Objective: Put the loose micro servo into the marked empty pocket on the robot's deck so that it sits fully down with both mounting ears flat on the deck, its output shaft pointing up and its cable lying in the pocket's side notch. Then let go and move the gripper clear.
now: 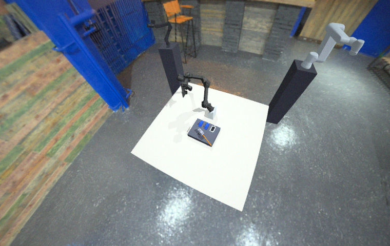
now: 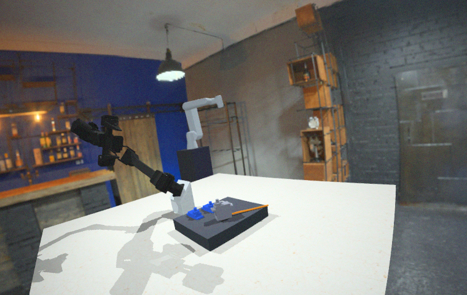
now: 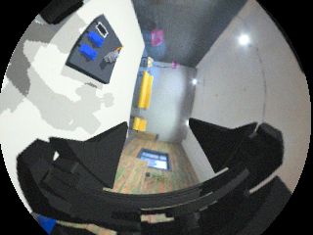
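Observation:
The loose grey micro servo (image 1: 200,131) (image 2: 223,212) (image 3: 111,57) rests on top of the dark deck (image 1: 214,136) (image 2: 196,233) (image 3: 87,68), outside the pocket. Its exact tilt and shaft direction are hard to tell. Its orange cable (image 1: 207,140) (image 2: 249,209) runs out to the deck's edge. The white-outlined pocket (image 1: 210,128) (image 3: 98,27) is empty, beside two blue servos (image 1: 206,125) (image 2: 195,213) (image 3: 95,38). My gripper (image 3: 159,122) is wide open with nothing between its fingers. It is raised well above the table, off to one side and away from the deck and servo.
The arm's pale base (image 1: 211,113) (image 2: 183,201) stands close behind the deck on the white table (image 1: 215,170) (image 2: 320,226). Two dark pedestals (image 1: 291,91) (image 1: 172,66) carrying other arms stand beyond the table's edges.

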Motion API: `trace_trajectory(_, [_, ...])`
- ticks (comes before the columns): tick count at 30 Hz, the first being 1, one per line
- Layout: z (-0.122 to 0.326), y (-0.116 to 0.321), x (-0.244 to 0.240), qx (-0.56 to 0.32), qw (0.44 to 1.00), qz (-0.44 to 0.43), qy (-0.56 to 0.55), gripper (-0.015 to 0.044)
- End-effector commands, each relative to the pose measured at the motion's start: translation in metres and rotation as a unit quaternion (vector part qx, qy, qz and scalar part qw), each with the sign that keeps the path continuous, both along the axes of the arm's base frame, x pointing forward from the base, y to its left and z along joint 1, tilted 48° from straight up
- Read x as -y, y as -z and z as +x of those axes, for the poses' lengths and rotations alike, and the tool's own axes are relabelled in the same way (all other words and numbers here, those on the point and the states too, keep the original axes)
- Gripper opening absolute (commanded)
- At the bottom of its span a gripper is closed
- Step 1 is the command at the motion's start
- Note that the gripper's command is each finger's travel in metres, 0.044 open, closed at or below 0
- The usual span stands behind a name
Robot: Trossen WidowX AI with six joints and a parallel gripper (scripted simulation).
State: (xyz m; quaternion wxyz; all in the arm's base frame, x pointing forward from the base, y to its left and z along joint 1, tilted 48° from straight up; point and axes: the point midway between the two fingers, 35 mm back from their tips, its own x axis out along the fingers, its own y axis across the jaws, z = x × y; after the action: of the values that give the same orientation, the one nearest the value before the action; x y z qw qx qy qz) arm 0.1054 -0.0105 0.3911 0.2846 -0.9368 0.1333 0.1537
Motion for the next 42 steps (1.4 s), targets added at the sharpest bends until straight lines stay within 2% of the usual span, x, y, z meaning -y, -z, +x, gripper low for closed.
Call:
trace_trajectory(1, [0.012,0.006,0.006,-0.013,0.998,0.058,0.021,0.044])
trace_trajectory(6, [0.025,0.013,0.012,-0.027,0.989,0.135,0.057,0.044])
trace_trajectory(13, [0.037,0.017,0.014,-0.036,0.982,0.171,0.068,0.044])
trace_trajectory(21, [0.059,0.031,0.023,-0.059,0.952,0.269,0.131,0.044])
trace_trajectory(24, [0.066,0.034,0.024,-0.067,0.948,0.281,0.135,0.044])
trace_trajectory(36, [0.096,0.057,0.031,-0.089,0.869,0.418,0.249,0.044])
trace_trajectory(42, [0.104,0.064,0.032,-0.093,0.857,0.432,0.265,0.044])
